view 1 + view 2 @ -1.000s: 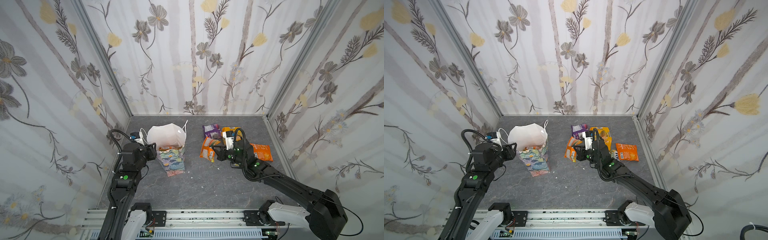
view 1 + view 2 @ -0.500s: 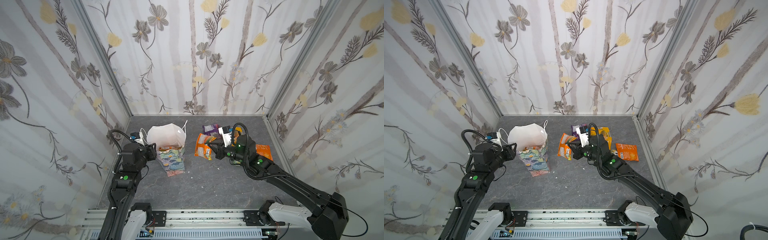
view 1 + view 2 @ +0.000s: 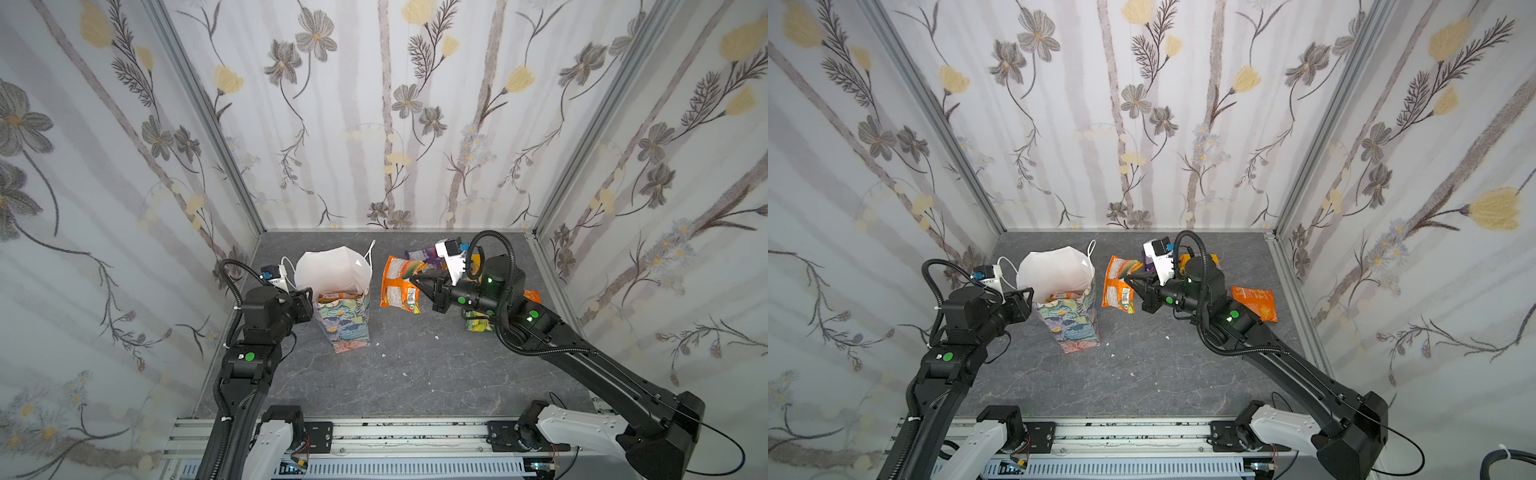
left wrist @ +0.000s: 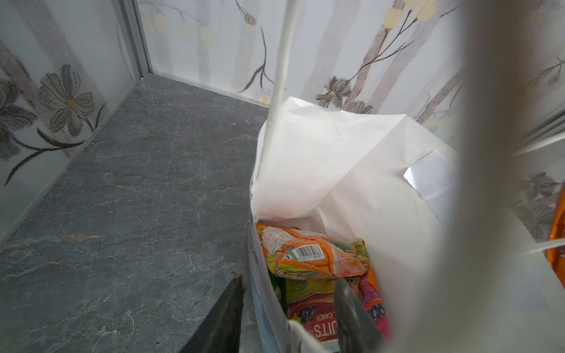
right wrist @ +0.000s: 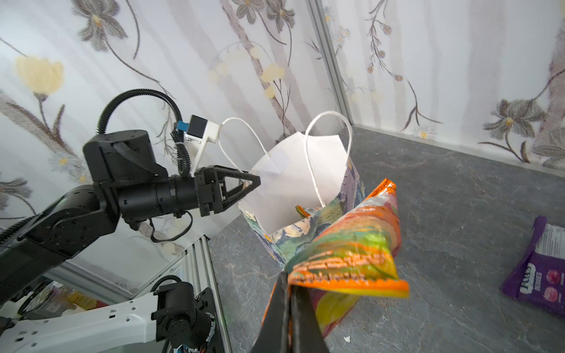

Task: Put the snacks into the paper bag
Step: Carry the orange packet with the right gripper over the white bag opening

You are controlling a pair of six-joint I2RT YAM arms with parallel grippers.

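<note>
The paper bag (image 3: pixel 347 328) (image 3: pixel 1077 322) stands upright at centre left, floral outside, white inside, its mouth wide. My left gripper (image 3: pixel 309 296) (image 3: pixel 1030 294) (image 4: pixel 289 278) is part open astride the bag's left rim (image 5: pixel 244 201), one finger outside the wall and one inside. Orange and pink snacks (image 4: pixel 305 255) lie inside the bag. My right gripper (image 3: pixel 412 279) (image 3: pixel 1128 282) (image 5: pixel 289 279) is shut on the edge of an orange snack packet (image 3: pixel 398 286) (image 3: pixel 1118 287) (image 5: pixel 351 247). It holds the packet in the air just right of the bag's mouth.
On the floor behind and under the right arm lie a purple packet (image 3: pixel 419 252) (image 5: pixel 541 269), an orange packet (image 3: pixel 1256 303) and a yellow-green one (image 3: pixel 478 325). White crumbs (image 3: pixel 436 337) dot the grey floor. Papered walls close three sides; a metal rail (image 3: pixel 374 432) runs along the front.
My right gripper has lifted the orange packet off the pile and carried it left, close to the bag. The left arm and the bag have stayed put.
</note>
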